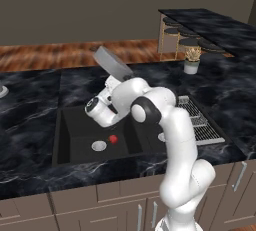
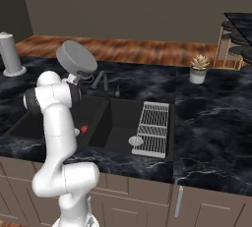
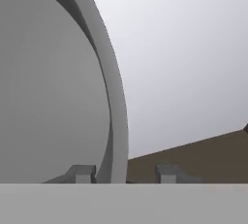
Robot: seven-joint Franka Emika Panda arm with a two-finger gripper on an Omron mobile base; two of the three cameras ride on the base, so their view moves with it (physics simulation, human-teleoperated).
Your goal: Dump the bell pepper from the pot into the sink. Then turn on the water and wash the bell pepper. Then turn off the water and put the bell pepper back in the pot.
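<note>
Pot (image 2: 76,57): wide shallow grey disc, tipped steeply on edge above sink (image 1: 70,147), rim at 12. Gripper (image 3: 125,173) clamped on pot rim. Bell pepper (image 1: 113,138) in left basin.

I see open room in the left basin of the sink (image 1: 70,140); my wrist and gripper block its far side.

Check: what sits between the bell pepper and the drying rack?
In the right base view, the sink's divider wall separates bell pepper from drying rack.
</note>
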